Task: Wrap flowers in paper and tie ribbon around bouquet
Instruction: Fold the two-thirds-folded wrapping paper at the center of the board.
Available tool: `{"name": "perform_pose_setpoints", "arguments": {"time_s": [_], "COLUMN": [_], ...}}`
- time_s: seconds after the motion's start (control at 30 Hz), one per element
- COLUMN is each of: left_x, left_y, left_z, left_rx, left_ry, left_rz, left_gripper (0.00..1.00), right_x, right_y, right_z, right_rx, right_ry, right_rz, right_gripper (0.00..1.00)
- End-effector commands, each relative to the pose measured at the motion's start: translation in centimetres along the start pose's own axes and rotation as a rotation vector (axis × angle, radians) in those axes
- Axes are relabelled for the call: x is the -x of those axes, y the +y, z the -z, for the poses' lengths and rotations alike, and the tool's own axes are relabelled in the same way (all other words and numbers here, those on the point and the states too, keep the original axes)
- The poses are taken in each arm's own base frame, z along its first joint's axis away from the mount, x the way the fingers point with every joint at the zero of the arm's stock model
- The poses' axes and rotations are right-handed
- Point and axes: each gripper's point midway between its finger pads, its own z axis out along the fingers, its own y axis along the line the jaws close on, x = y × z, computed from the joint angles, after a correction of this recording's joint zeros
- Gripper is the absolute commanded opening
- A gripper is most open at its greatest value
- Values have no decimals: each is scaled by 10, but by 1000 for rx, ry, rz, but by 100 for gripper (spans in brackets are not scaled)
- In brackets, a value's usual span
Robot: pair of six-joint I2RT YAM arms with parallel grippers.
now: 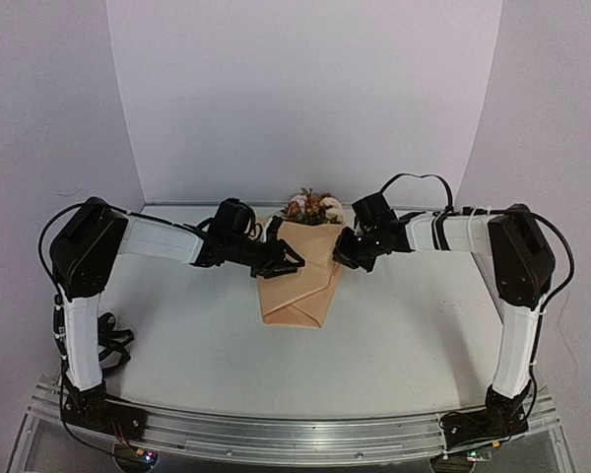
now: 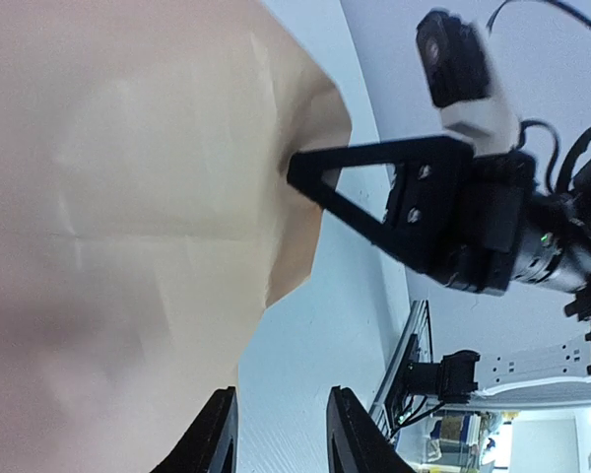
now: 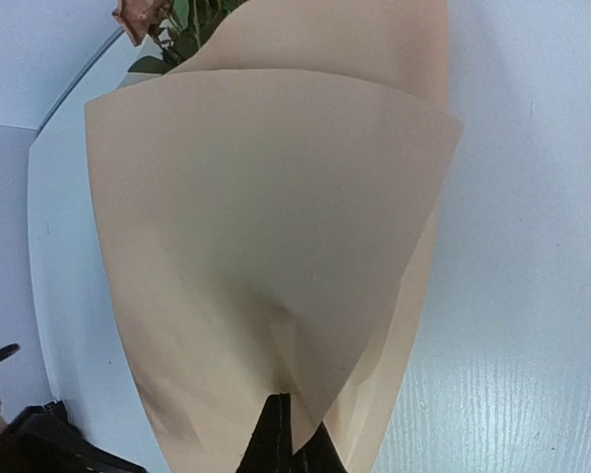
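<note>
well, starting at the left of the overhead view, a bundle of black cables [image 1: 113,343] hangs beside the left arm's base, above the metal rail [image 1: 276,439] that carries both arms. the left arm [image 1: 158,238] reaches inward over the white counter [image 1: 197,335]. the left end effector [image 1: 284,259] sits right at the left edge of the paper [image 1: 297,281]. its own wrist camera shows its two fingers [image 2: 223,434] standing apart, with only bare counter in the gap between them. the tan sheet lies just beside the left one, and whether it touches that finger i cannot tell.

the paper lies in the middle of the counter, folded over itself, with its flaps crossing on top. its blunt closed end faces the arms' bases and its open end faces the back wall. the flowers [image 1: 313,207] show from that far open end, pink, cream and rust blooms with green leaves. their stems are hidden inside the wrap.

further right, the right end effector [image 1: 344,252] meets the upper right edge of the paper. its fingers [image 3: 279,439] are pressed together and clamped on the rim of the top flap, and the sheet puckers into a small dimple at their tips. in the left wrist view its black triangular finger touches the paper's edge. the right arm [image 1: 453,232] stretches back to the right.
</note>
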Motion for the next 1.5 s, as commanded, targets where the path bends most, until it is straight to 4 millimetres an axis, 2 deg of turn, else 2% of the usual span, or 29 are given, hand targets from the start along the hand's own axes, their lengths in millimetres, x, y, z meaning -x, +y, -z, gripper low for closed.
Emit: {"name": "perform_pose_setpoints", "arguments": {"time_s": [0.0,0.17,0.4,0.67,0.8,1.0,1.47], "left_x": [35,37,29,12,2,-9,-29], "left_y": [-16,7,20,28,34,39,59], "left_z": [36,43,39,34,31,22,3], "left_rx": [-9,42,61,67,69,78,115], "left_ry": [-141,-153,-129,-91,-74,-49,10], "left_rz": [-24,30,67,95,122,133,169], "left_gripper": [32,26,21,18,17,15,12], "right_x": [-1,-8,-14,2,9,11,9], "right_y": [-15,-27,-35,-17,-8,-19,-38], "right_z": [2,5,1,-2,-12,-23,-32], "right_rx": [-40,-46,-33,-2,8,-16,-55], "right_ry": [-31,-54,-58,-87,-83,-68,-52], "right_rz": [5,-27,-61,-43,-30,-39,-49], "right_gripper": [0,0,0,0,0,0,0]}}
